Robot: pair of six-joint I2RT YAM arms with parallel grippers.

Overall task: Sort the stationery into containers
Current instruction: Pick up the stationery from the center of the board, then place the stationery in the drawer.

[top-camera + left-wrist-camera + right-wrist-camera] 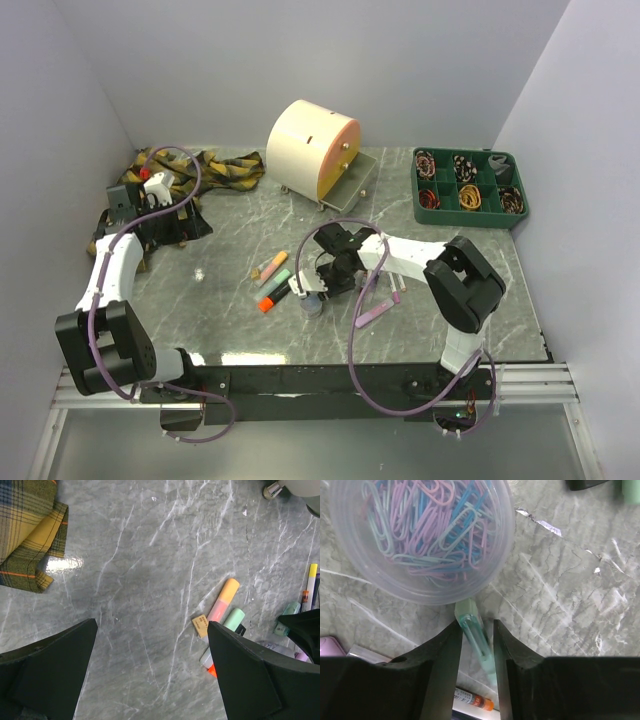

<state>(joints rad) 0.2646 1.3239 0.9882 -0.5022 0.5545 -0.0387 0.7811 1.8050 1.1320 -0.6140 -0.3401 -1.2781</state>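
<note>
My right gripper hangs low over a pile of stationery mid-table. Its jaws stand narrowly open astride a stubby pale-green piece of stationery that lies slanted between them, its tip against a round translucent tin full of coloured paper clips. An orange-banded pen lies under the jaws. Left of it lie an orange-pink highlighter, a green one and a red-tipped one. My left gripper is wide open and empty at the far left.
A cream cylindrical cabinet with its drawer pulled out stands at the back centre. The dark green compartment tray at the back right holds coiled bands. A plaid cloth lies at the back left. Pink and purple pens rest by the right arm.
</note>
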